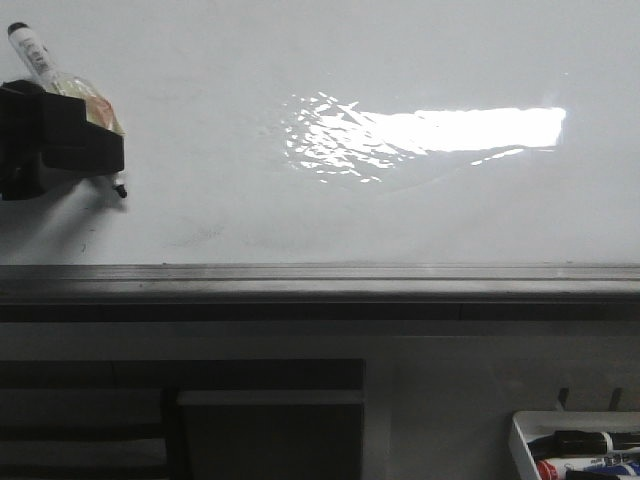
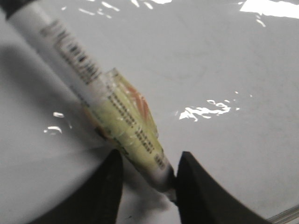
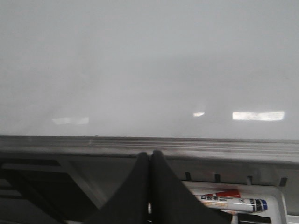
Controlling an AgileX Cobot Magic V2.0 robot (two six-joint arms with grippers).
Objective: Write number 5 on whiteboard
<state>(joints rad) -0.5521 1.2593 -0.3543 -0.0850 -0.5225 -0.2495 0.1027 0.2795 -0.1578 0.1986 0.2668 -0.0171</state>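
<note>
The whiteboard (image 1: 350, 60) is glossy white with a bright glare patch (image 1: 440, 130) and a grey metal lower rim (image 1: 320, 280). No number 5 shows on it in any view. My left gripper (image 1: 112, 170) is at the board's far left, shut on a white marker (image 1: 60, 75) wrapped in yellowish tape, with its black tip (image 1: 122, 190) at the board surface. In the left wrist view the marker (image 2: 107, 102) runs down between the fingers of the left gripper (image 2: 149, 163). My right gripper (image 3: 149, 156) is shut and empty, below the rim (image 3: 140, 144).
A small white tray (image 1: 520, 440) of markers (image 1: 580, 443) hangs at the lower right; it also shows in the right wrist view (image 3: 280, 200). A dark frame and panels (image 1: 270, 430) lie under the rim. A tiny black tick (image 2: 128, 217) sits on the board near the left fingers.
</note>
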